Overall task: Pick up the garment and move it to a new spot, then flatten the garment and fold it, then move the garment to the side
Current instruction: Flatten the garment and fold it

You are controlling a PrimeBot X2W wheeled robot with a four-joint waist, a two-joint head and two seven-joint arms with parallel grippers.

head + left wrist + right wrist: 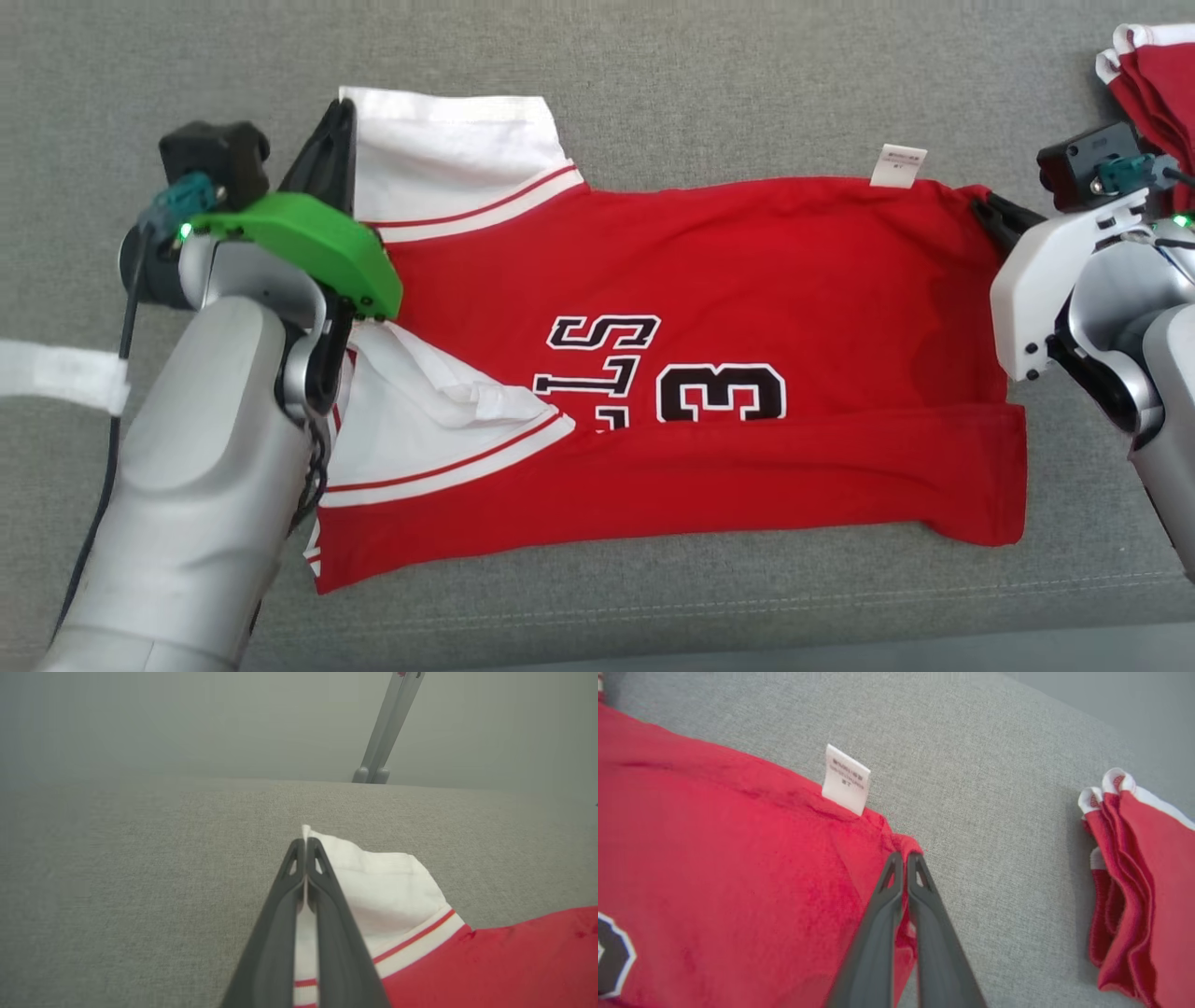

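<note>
The garment (pixel 709 280) is a red jersey with white sleeves and black-and-white lettering, lying spread on the grey cushion with its near edge folded over. My left gripper (pixel 331 140) is shut on the far white sleeve (pixel 373 877), the cloth pinched between its dark fingers (pixel 327 914). At the jersey's far right corner, my right gripper (pixel 990 213) is shut on the red hem (pixel 901 847). A white care label (pixel 845 779) sticks up from the edge just beside that grip.
A second folded red-and-white garment (pixel 1158 75) lies at the far right (pixel 1143 896). A white strap (pixel 61 373) crosses the left edge. The cushion's front seam (pixel 747 597) runs close below the jersey. A grey pole (pixel 387 728) stands beyond the cushion.
</note>
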